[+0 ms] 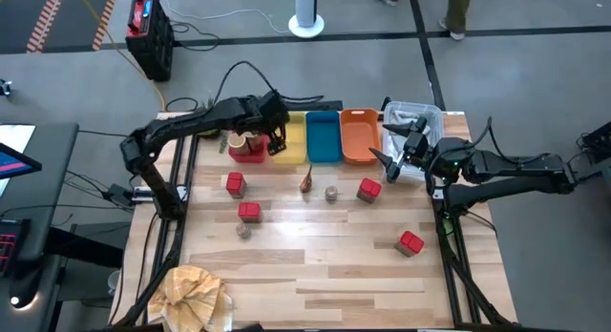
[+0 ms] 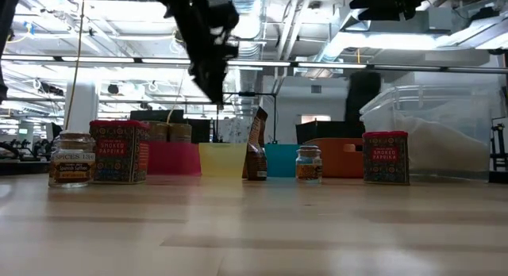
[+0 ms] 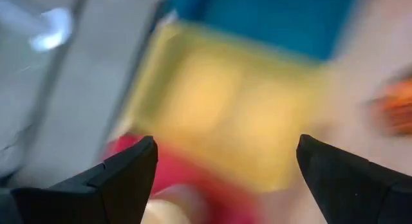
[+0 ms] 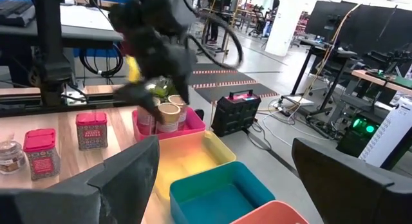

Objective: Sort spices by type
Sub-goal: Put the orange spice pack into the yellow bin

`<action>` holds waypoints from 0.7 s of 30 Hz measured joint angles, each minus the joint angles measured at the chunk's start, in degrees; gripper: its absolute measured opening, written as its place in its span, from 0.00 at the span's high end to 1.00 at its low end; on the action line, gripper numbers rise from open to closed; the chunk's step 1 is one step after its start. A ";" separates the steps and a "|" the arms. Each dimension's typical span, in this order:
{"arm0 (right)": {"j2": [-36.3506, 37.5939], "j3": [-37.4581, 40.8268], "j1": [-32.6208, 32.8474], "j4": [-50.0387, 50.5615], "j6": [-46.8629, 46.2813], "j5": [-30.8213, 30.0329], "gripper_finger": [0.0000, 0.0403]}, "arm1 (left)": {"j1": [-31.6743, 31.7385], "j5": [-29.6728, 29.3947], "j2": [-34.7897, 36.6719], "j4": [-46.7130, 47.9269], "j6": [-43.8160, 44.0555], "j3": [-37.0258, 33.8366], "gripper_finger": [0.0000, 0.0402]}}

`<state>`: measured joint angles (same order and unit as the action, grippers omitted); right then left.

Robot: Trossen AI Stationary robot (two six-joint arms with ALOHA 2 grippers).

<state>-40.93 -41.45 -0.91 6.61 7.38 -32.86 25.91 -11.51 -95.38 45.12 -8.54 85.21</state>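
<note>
Grey floor [image 1: 535, 74], bright ceiling lights [image 2: 103, 26]

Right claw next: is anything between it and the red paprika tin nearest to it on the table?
Nothing visible stands in the way. The right claw hangs open over the orange bin's near end, and the red tin stands just below it on bare wood. The small jar sits off to the side, apart from the tin.
</note>
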 joint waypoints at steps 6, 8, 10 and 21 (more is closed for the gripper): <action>0.00 0.00 0.02 -0.86 -0.02 0.02 0.05 | -12.60 0.93 -0.84 -3.96 9.42 0.00 0.11; -0.05 0.00 0.02 -1.25 -0.25 0.02 0.05 | -17.27 -4.70 -2.14 -5.91 11.09 0.00 0.11; -0.60 0.00 0.13 -1.81 -0.24 0.02 0.05 | -21.43 -10.34 -3.50 -7.76 11.66 -0.01 0.11; -2.19 -0.04 0.13 -2.73 -0.19 0.04 0.05 | -24.89 -15.28 -5.17 -7.91 18.36 2.05 0.11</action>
<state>-43.11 -41.50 -0.78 3.88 7.19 -32.82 1.02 -26.79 -100.55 37.21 9.82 87.26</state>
